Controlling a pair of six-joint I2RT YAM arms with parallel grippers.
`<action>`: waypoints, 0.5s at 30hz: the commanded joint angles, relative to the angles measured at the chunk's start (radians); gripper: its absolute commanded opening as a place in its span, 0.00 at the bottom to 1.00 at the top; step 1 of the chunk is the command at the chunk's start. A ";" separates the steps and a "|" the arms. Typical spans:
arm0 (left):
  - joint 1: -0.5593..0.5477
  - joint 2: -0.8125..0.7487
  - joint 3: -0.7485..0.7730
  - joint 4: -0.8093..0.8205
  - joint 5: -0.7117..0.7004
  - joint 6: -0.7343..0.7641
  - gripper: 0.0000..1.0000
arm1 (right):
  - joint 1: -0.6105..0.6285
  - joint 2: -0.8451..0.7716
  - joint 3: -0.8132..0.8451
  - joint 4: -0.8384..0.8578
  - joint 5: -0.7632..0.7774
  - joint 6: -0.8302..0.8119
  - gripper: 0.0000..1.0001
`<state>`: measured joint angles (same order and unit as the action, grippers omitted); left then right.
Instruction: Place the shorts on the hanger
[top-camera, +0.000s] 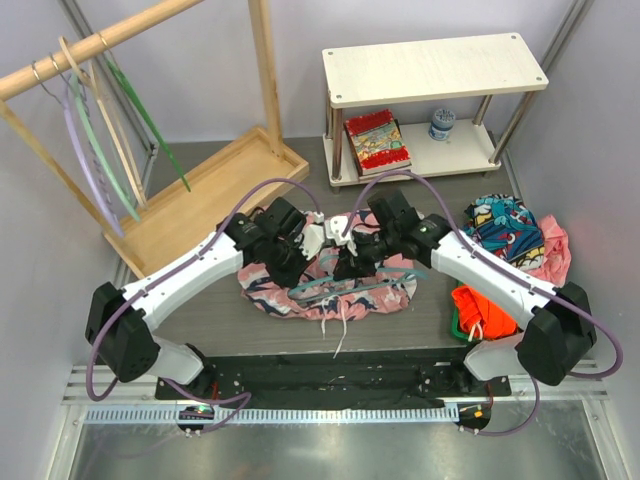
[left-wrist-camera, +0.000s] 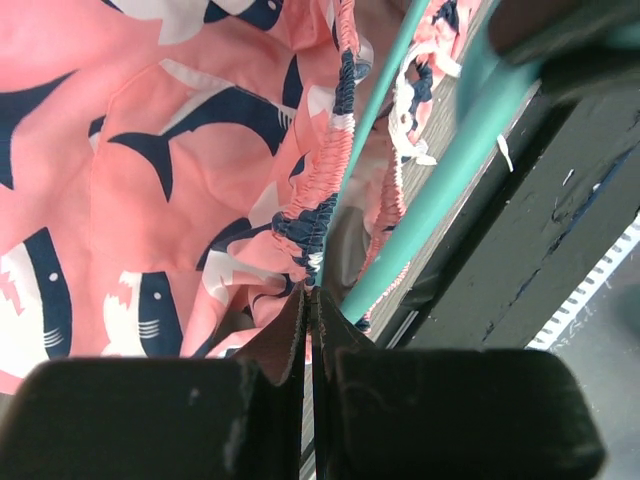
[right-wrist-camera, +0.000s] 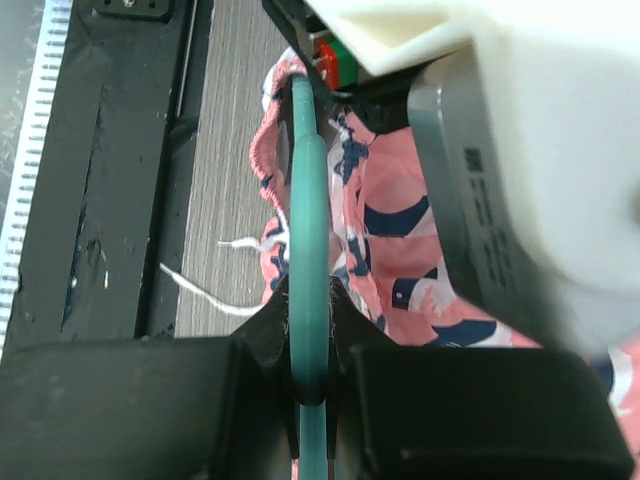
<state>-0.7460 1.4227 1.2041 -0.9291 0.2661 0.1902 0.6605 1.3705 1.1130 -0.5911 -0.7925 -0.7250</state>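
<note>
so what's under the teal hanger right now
The shorts lie under the hanger, spread on the table. The right fingers clamp one hanger bar. Its hook end is covered, but the shorts under the hanger can be seen.

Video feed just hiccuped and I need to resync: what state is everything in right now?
left tool: shut on the waistband of the shorts.
right tool: shut on the hanger.
shorts: crumpled, not hung yet.
hanger: lying across the shorts, gripped.
drawstring: untied, trailing loose.
</note>
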 joint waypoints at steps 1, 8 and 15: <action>-0.003 -0.030 0.040 0.006 0.053 -0.028 0.00 | 0.014 -0.014 -0.068 0.267 0.033 0.114 0.01; 0.081 -0.149 -0.050 0.075 0.227 -0.002 0.42 | 0.016 -0.017 -0.128 0.381 0.033 0.213 0.01; 0.247 -0.418 -0.222 0.263 0.470 0.172 0.64 | 0.016 -0.004 -0.131 0.398 0.003 0.196 0.01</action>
<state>-0.5049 1.1332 1.0454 -0.8185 0.5419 0.2459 0.6765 1.3705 0.9722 -0.2798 -0.7578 -0.5362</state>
